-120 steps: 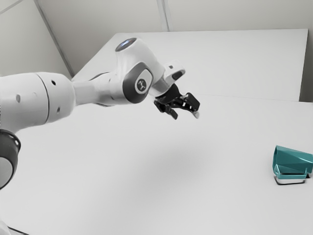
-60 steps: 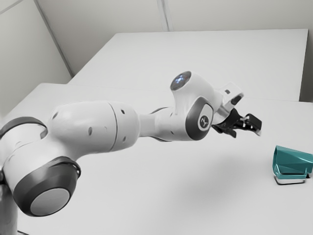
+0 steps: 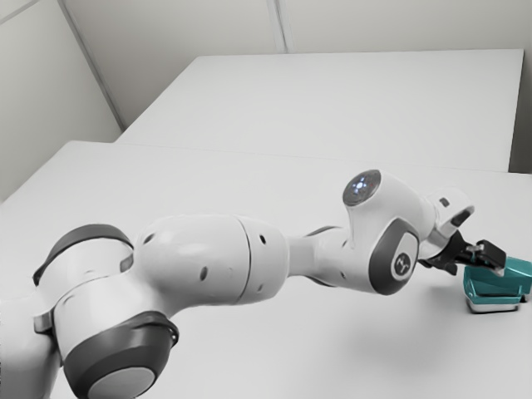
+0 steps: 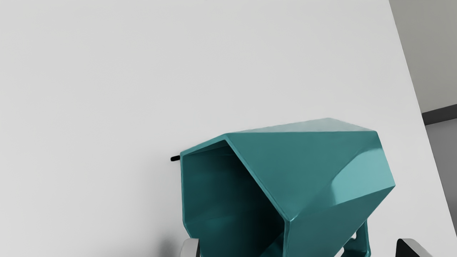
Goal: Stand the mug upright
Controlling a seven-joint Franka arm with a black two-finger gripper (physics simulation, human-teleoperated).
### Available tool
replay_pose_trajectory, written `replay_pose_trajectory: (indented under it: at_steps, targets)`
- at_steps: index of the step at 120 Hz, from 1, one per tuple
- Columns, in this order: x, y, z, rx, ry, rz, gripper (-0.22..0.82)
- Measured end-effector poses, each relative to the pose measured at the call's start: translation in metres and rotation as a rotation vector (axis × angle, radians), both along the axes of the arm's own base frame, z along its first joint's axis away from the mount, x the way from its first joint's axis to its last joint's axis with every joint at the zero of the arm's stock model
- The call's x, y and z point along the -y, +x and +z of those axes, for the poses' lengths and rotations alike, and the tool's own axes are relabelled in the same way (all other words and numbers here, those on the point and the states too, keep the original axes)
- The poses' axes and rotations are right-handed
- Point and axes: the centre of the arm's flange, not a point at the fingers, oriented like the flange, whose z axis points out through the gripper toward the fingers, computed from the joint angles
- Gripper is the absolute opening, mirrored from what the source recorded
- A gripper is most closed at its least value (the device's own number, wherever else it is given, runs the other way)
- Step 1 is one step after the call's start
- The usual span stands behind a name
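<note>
The teal faceted mug (image 3: 499, 284) lies on its side at the exterior view's right edge. My gripper (image 3: 472, 264) is beside and slightly above it, one black finger overlapping the mug's outline there. In the wrist view the mug (image 4: 307, 167) shows its dark open mouth and part of its handle (image 4: 358, 244). The gripper (image 4: 298, 248) stands open, its tips wide apart, with part of the mug in view between them. Whether either finger touches the mug, I cannot tell.
The mug rests on a white table (image 3: 249, 349), whose edge runs past it in the wrist view. Another white surface (image 3: 332, 100) stands behind, with pale walls (image 3: 166, 41) beyond. A short black strip (image 4: 175, 158) shows beside the mug's rim.
The arm has reached across toward the exterior view's right and lowered, bringing my gripper from well away to right beside the mug. The mug has not visibly moved.
</note>
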Motion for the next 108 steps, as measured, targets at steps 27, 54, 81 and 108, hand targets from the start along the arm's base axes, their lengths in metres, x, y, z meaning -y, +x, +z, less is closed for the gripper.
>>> replay_pose_trajectory:
  at_steps: [27, 54, 81, 108]
  targets:
    - [0.018, 0.004, -0.004, 0.036, -0.008, -0.007, 0.51]
    - [0.029, -0.004, -0.001, 0.064, -0.019, -0.011, 0.27]
    - [0.044, -0.004, 0.019, 0.116, -0.037, -0.036, 0.08]
    - [0.055, -0.005, 0.023, 0.138, -0.048, -0.049, -0.10]
